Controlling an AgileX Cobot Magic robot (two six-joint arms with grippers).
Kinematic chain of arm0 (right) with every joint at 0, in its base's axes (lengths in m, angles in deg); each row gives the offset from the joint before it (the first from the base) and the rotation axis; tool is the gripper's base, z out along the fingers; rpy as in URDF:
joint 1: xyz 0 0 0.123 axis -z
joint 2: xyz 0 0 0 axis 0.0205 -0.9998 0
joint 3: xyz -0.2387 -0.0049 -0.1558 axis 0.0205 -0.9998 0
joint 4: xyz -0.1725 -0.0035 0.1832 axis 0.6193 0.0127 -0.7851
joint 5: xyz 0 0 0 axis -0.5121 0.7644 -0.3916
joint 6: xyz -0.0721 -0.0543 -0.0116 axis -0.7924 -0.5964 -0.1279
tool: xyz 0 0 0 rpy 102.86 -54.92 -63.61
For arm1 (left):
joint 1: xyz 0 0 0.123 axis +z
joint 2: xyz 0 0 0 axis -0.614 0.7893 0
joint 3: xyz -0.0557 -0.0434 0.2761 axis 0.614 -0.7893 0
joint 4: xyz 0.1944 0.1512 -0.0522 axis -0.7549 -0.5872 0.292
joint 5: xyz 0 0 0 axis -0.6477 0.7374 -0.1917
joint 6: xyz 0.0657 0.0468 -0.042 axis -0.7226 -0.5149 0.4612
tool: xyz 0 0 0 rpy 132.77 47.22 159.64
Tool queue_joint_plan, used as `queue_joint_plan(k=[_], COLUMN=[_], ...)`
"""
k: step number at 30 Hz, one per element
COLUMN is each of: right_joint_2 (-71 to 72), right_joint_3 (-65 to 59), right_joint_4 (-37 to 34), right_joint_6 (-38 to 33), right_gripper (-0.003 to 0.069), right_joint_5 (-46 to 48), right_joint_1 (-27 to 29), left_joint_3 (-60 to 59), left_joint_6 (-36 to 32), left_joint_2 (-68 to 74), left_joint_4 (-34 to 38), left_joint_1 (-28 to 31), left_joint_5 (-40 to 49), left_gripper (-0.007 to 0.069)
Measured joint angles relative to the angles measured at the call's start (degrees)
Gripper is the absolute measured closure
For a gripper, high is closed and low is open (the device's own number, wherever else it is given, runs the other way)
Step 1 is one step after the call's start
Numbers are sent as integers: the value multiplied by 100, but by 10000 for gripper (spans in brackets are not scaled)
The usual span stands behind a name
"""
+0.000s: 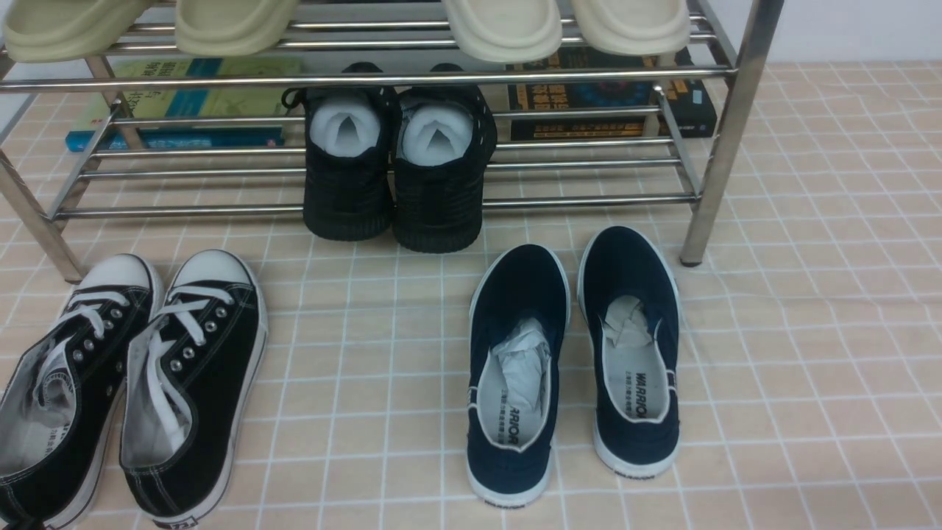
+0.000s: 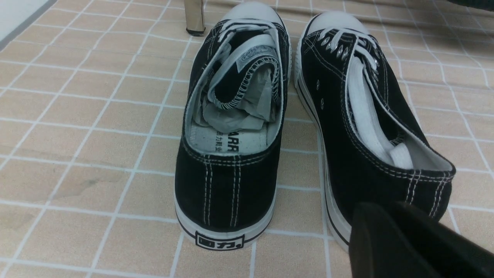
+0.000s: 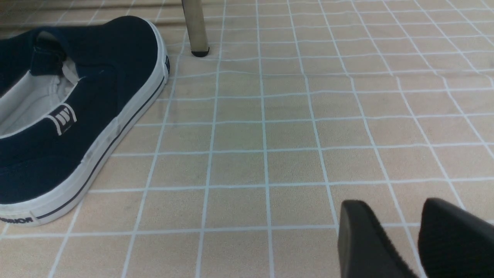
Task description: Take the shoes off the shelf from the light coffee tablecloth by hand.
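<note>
Black sneakers rest on the cloth, near the left gripper; its fingers stand close together, any gap or contact unclear. Right gripper: partly open, holding nothing, well apart from the sneakers.

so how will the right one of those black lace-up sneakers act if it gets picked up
The black lace-up sneaker will probably flex at its thin canvas sides, which already bow outward. Its thick rubber sole should stay fairly stiff. The loose laces may flop about.
</note>
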Motion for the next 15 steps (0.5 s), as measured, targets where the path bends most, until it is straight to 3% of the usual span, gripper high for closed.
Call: queue_joint_plan(k=[15], right_joint_2=[0], right_joint_3=[0], right_joint_4=[0], right_joint_6=[0], right_gripper=[419], right_joint_5=[0], right_joint_1=[0], left_joint_3=[-5], left_joint_6=[0], left_joint_2=[0], left_joint_4=[-311], left_joint_1=[0], left_joint_5=[0], left_gripper=[538])
